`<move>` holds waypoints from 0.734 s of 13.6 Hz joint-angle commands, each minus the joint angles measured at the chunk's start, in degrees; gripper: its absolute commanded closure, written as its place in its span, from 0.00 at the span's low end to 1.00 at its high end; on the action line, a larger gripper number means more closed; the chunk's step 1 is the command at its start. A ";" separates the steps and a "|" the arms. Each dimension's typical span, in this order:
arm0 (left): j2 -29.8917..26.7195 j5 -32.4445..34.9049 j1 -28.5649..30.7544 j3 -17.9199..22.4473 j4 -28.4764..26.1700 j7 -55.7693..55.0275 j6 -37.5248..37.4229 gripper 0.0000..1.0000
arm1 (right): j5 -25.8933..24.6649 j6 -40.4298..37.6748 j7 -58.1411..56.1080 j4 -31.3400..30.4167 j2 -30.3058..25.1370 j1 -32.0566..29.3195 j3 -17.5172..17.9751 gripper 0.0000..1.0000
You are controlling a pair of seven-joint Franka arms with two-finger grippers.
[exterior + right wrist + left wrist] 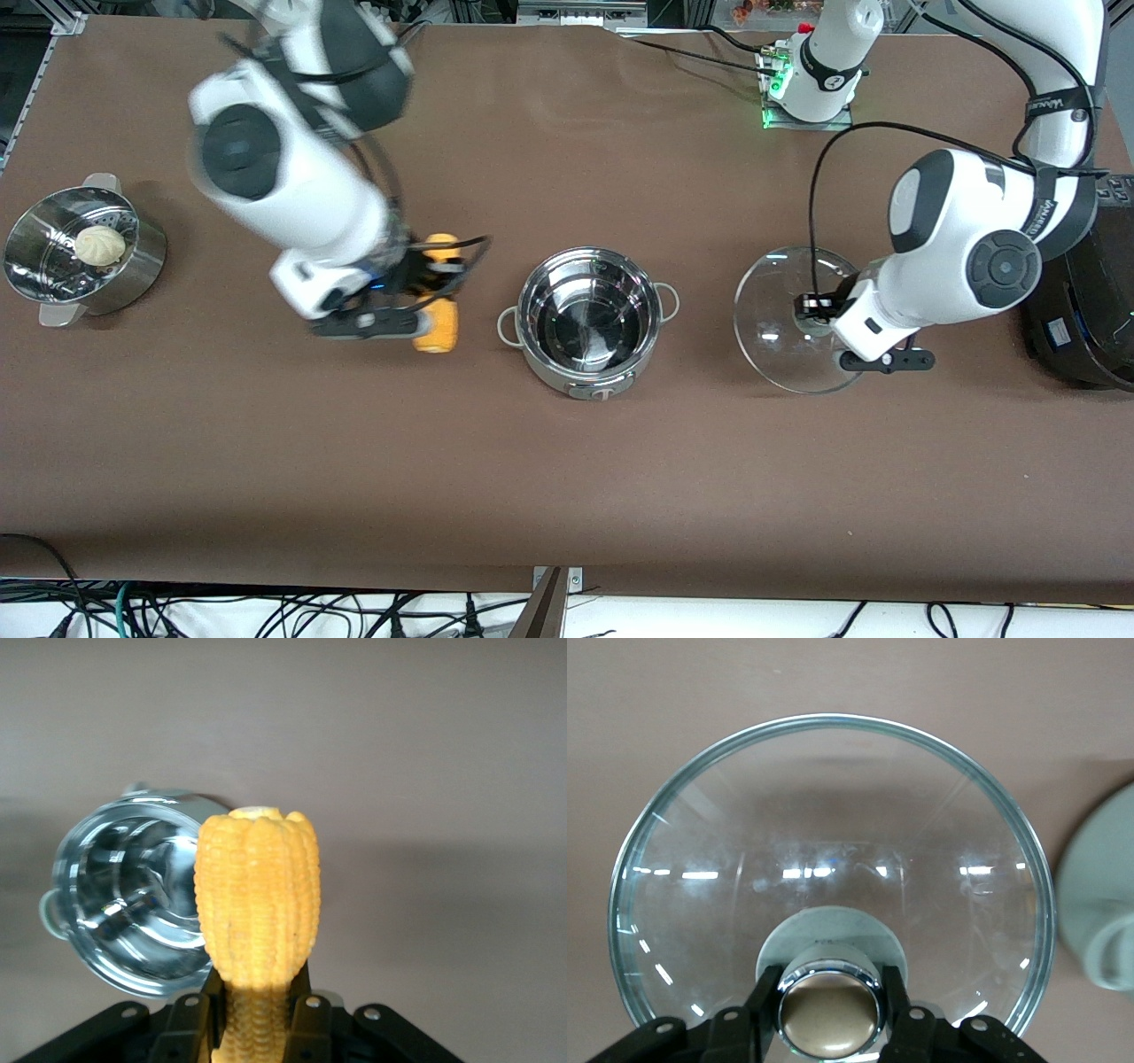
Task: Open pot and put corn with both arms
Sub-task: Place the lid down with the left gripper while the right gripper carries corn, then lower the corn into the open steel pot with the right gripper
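Yellow corn (257, 904) pinched in right gripper (255, 1010) jaws; left gripper (827, 1014) jaws clamp lid (833, 868) knob; pot (589, 321) open.

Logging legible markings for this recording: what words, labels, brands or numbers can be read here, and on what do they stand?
Black strap on the left arm: white lettering, too blurred to read.
Blue-white sticker on the black cooker: too small to read.
Pot, glass lid, corn, steel bowl, both grippers: no text visible.

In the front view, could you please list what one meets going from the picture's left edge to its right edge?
Perforated bowl with a bun → corn held in the right tool → open pot → glass lid held by the left tool → black cooker.
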 commanded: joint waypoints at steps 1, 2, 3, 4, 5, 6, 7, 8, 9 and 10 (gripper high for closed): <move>-2.22 0.86 1.17 2.22 -8.91 9.76 10.46 1.00 | -2.92 8.35 5.26 1.05 5.46 5.34 -0.50 1.00; -1.70 0.77 1.61 2.58 -11.12 12.06 14.68 1.00 | -4.32 11.78 6.07 1.14 7.30 6.92 -0.58 1.00; -0.74 0.68 1.88 2.67 -12.79 12.78 17.94 1.00 | -5.64 13.99 6.95 1.92 9.06 9.03 -1.19 1.00; 0.14 0.68 1.88 2.67 -13.94 12.79 20.59 1.00 | -5.91 14.62 8.78 4.02 10.99 10.96 -2.24 1.00; 1.11 0.86 1.88 2.67 -14.74 12.87 22.44 1.00 | -5.91 14.71 10.02 6.39 13.10 13.07 -3.73 1.00; 2.60 0.77 1.97 2.76 -15.53 13.05 24.46 1.00 | -5.91 15.15 10.12 8.15 14.69 14.57 -5.31 1.00; 3.57 0.86 2.23 3.11 -16.14 13.83 26.83 1.00 | -5.83 16.46 10.21 8.69 15.66 15.37 -6.11 1.00; 4.28 0.77 2.23 3.37 -16.24 15.15 27.90 1.00 | -5.83 17.86 10.21 8.70 16.28 15.38 -6.12 1.00; 4.89 0.86 2.23 3.90 -16.24 16.12 28.08 1.00 | -5.83 18.84 10.21 8.70 16.89 15.29 -6.12 1.00; 5.16 0.77 2.23 4.08 -16.33 16.65 28.09 1.00 | -5.83 20.06 10.21 8.70 17.51 15.38 -6.12 1.00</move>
